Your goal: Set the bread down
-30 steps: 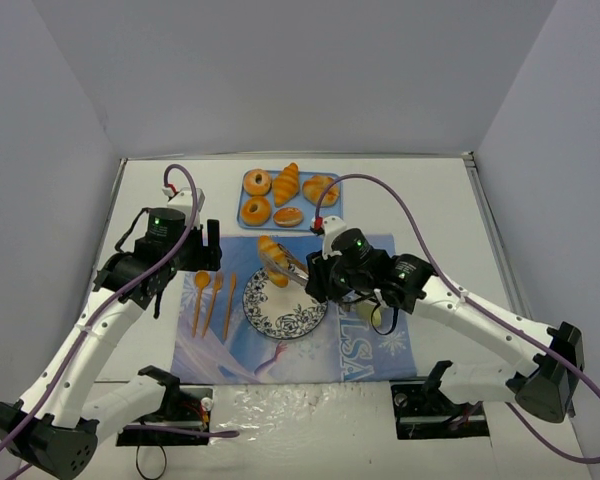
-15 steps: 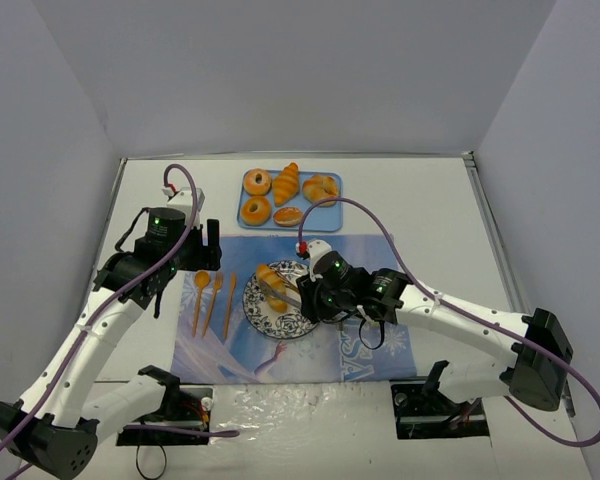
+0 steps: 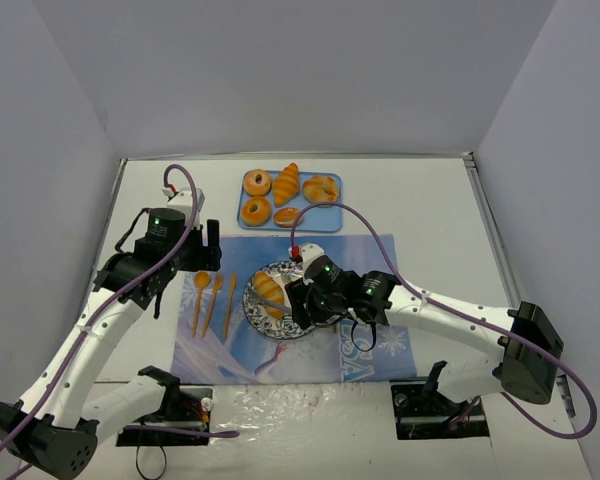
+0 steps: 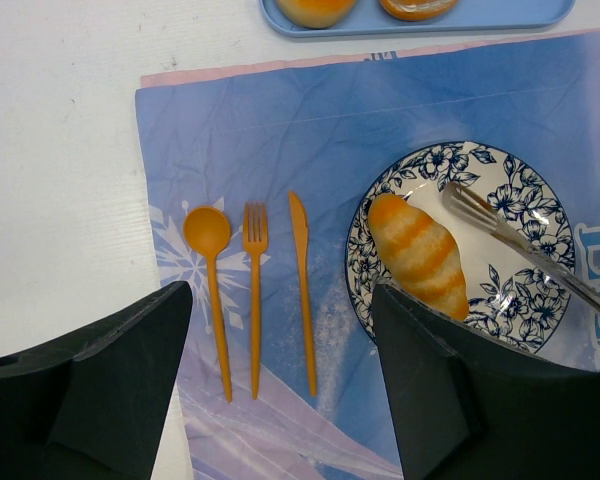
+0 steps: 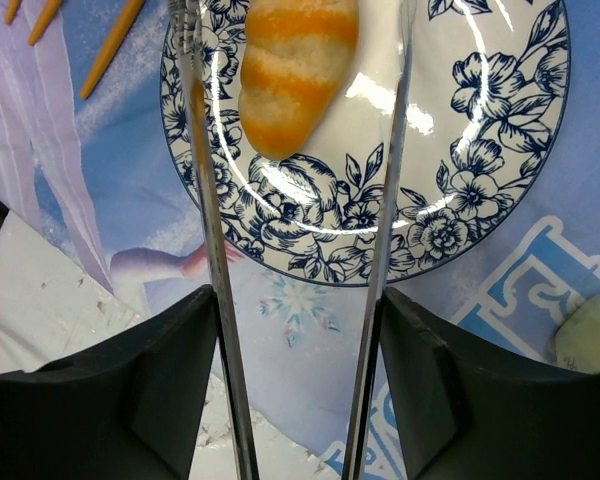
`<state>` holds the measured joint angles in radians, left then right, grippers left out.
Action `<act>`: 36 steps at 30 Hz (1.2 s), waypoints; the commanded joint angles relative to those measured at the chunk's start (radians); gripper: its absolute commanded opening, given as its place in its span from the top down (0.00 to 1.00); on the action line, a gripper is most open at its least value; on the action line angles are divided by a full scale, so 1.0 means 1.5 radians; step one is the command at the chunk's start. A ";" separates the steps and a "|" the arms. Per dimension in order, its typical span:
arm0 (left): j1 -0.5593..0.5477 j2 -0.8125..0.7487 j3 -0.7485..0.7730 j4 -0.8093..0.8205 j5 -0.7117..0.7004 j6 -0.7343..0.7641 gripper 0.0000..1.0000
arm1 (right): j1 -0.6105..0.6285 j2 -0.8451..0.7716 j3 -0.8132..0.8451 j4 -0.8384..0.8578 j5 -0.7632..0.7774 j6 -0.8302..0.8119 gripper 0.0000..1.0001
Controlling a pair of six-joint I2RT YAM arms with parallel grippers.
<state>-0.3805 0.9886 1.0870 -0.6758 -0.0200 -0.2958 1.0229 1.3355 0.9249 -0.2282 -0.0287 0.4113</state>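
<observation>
A ridged golden roll point(image 3: 269, 290) point(image 4: 420, 255) point(image 5: 295, 70) lies on the left half of the blue-flowered plate point(image 3: 280, 333) point(image 4: 540, 190) point(image 5: 480, 190). My right gripper point(image 3: 302, 299) point(image 5: 298, 310) hovers over the plate, open. The two arms of the metal tongs point(image 5: 205, 180) point(image 4: 500, 230) run along its fingers' inner faces. The tong arms are spread, one on each side of the roll, apart from it. My left gripper point(image 3: 208, 245) point(image 4: 280, 292) stands open and empty above the cutlery. Several more pastries point(image 3: 285, 185) sit on the blue tray point(image 3: 325, 215).
An orange spoon point(image 4: 208, 235), fork point(image 4: 255, 290) and knife point(image 4: 302, 290) lie side by side left of the plate on the blue snowflake placemat point(image 3: 370, 345). White walls close in the table on three sides. A pale green thing point(image 5: 590, 335) lies on the mat's right part.
</observation>
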 commanded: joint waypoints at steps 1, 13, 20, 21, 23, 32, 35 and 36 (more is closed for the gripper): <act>-0.004 -0.006 0.019 0.025 -0.006 -0.003 0.31 | 0.011 -0.004 0.024 0.028 0.039 0.004 0.38; -0.003 -0.010 0.019 0.025 -0.008 -0.003 0.31 | 0.004 -0.007 0.147 -0.040 0.137 -0.031 0.36; -0.004 -0.010 0.019 0.024 -0.008 -0.003 0.31 | -0.088 0.062 0.227 -0.045 0.161 -0.073 0.35; -0.003 -0.011 0.019 0.024 -0.009 -0.003 0.31 | -0.105 0.077 0.234 -0.044 0.165 -0.078 0.35; -0.004 -0.011 0.019 0.024 -0.009 -0.003 0.31 | -0.120 0.110 0.259 -0.043 0.172 -0.083 0.35; -0.004 -0.008 0.019 0.024 -0.007 -0.002 0.31 | -0.182 0.246 0.357 -0.032 0.159 -0.109 0.36; -0.004 -0.009 0.019 0.025 -0.007 -0.002 0.31 | -0.196 0.272 0.375 -0.027 0.143 -0.114 0.36; -0.004 -0.009 0.019 0.025 -0.007 -0.002 0.31 | -0.199 0.278 0.380 -0.026 0.138 -0.115 0.36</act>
<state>-0.3805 0.9871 1.0870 -0.6758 -0.0238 -0.2958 0.7512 1.7400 1.4188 -0.3127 0.1915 0.2645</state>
